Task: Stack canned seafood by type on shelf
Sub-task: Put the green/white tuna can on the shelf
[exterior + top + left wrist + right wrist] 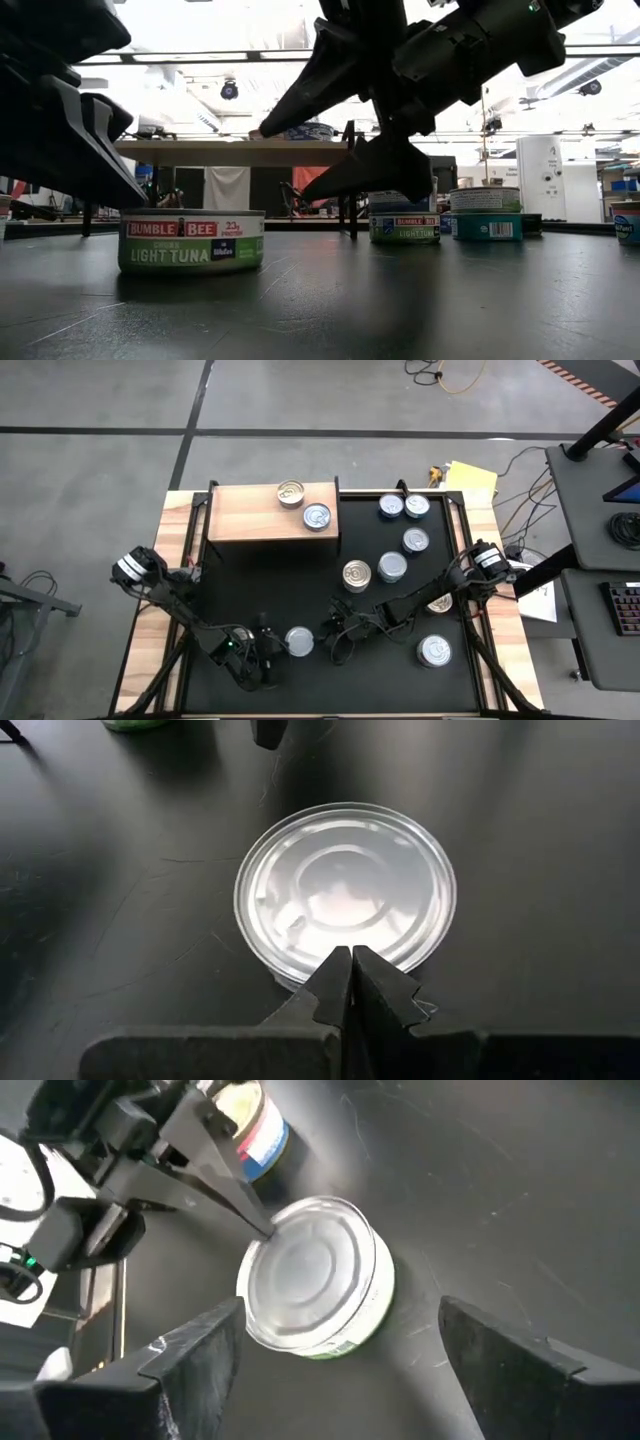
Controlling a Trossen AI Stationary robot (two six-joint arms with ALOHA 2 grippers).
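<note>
Risk: the two grippers crowding one silver-topped, green-labelled round tuna tin (299, 642) on the black table (400, 680).
We are seeing the left gripper (350, 982), fingers together, touching its rim while the right gripper (335, 1345), fingers apart, is raised off to the right of it; we are judging a nudge could skid it.

A silver-topped tin (191, 241) with a green-and-white label sits on the black table (300, 590) near the light-brown shelf (255, 515).

left claw (350, 982) pinched, right claw (335, 1350) (wide) spread

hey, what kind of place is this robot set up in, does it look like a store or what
Probably a lab or workshop, not a store: bare concrete floor with loose cables, a desk with a keyboard beside the table, and open ceiling lights.
</note>
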